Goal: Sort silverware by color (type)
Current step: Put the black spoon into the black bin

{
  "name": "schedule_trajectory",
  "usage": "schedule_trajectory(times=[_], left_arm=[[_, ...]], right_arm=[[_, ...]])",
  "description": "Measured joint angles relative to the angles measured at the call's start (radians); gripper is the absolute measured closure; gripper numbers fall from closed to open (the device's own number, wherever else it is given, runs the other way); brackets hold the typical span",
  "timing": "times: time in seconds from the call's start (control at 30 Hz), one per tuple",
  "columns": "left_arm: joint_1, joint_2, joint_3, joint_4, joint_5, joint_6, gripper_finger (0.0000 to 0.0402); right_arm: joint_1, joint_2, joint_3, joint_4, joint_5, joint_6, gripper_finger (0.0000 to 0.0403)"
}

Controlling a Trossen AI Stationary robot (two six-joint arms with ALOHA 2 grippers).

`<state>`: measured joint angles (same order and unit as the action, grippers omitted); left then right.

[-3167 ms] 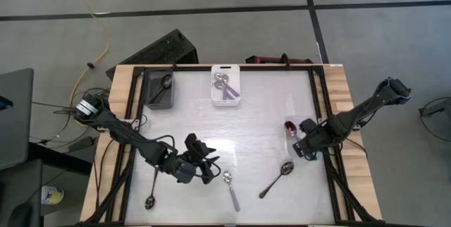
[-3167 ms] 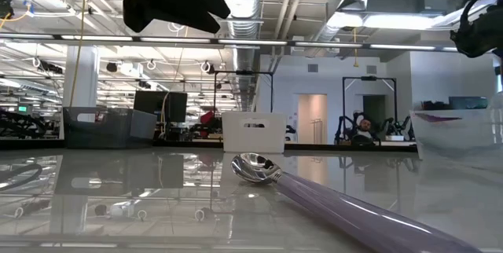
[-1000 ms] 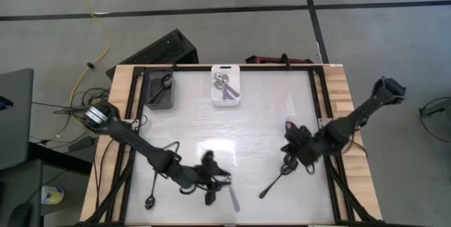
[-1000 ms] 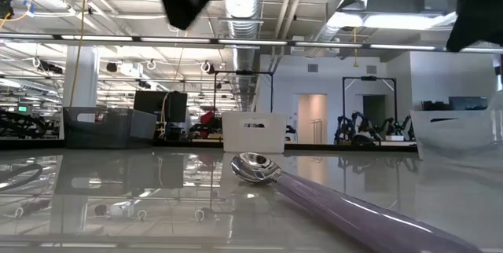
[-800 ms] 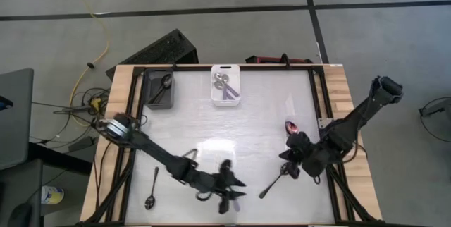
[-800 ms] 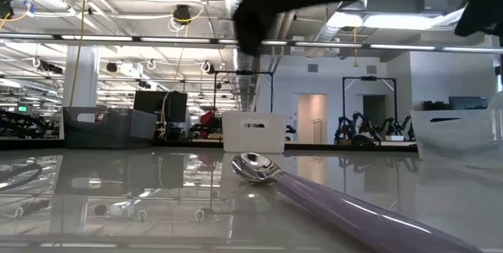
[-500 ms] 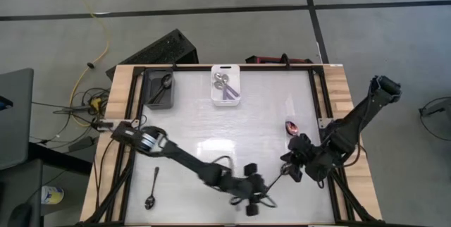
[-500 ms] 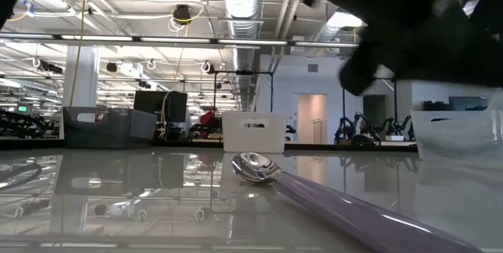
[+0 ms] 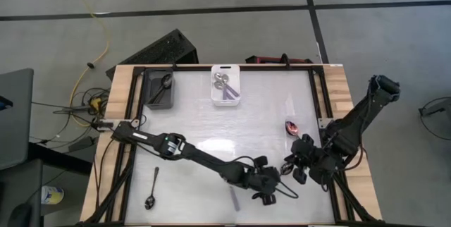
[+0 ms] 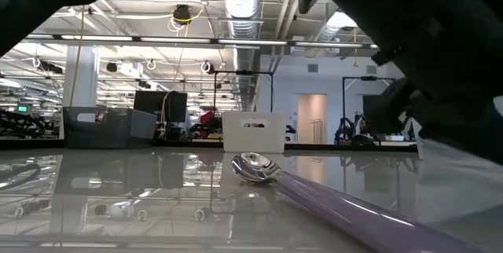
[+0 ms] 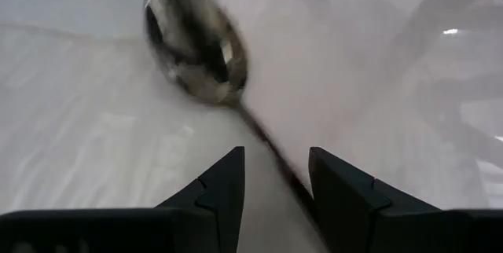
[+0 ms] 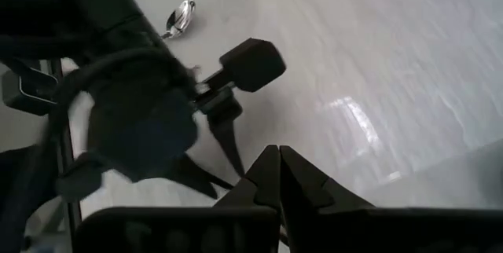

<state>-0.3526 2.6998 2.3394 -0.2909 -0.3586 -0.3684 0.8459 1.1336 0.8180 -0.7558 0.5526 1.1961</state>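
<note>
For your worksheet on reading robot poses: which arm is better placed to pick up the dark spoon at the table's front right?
Probably the left. Its hand stands open with the dark spoon's handle running between its fingers. The right hand is shut and sits beside the spot.

The left arm (image 9: 190, 155) stretches slantwise across the worktop (image 9: 261, 111), barring the near middle. Its gripper (image 9: 266, 185) sits just beside the right gripper (image 9: 299, 167), crowding the near right corner. The far right stretch lies open, save a rainbow spoon (image 9: 291, 127). Two bins (image 9: 227, 84) line the far edge.
</note>
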Motion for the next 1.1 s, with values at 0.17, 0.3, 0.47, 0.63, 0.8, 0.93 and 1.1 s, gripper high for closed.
schedule_trajectory(times=[0.17, 0.3, 0.47, 0.63, 0.8, 0.93, 1.1], left_arm=[[0.008, 0.002, -0.019, 0.004, -0.008, -0.036, 0.0274], [0.008, 0.002, -0.024, -0.049, -0.026, -0.028, 0.0276], [0.011, 0.000, -0.025, -0.146, -0.047, -0.016, 0.0343], [0.008, -0.005, -0.025, -0.159, -0.071, 0.039, 0.0391], [-0.025, -0.046, -0.030, -0.194, -0.182, 0.137, 0.0397], [-0.064, -0.115, -0.032, -0.255, -0.211, 0.201, 0.0399], [-0.112, -0.201, -0.030, -0.422, -0.262, 0.204, 0.0400]], right_arm=[[-0.002, 0.000, 0.000, -0.004, 0.000, 0.000, 0.0375], [-0.003, 0.000, 0.000, -0.015, 0.009, -0.001, 0.0377], [-0.003, 0.000, 0.000, -0.018, 0.023, 0.000, 0.0376], [-0.003, 0.000, 0.000, -0.018, 0.023, 0.006, 0.0375], [-0.003, 0.000, 0.000, -0.015, 0.023, 0.008, 0.0376], [-0.003, 0.000, 0.000, -0.016, 0.023, 0.009, 0.0376], [-0.012, 0.000, 0.000, -0.022, 0.029, 0.008, 0.0376]])
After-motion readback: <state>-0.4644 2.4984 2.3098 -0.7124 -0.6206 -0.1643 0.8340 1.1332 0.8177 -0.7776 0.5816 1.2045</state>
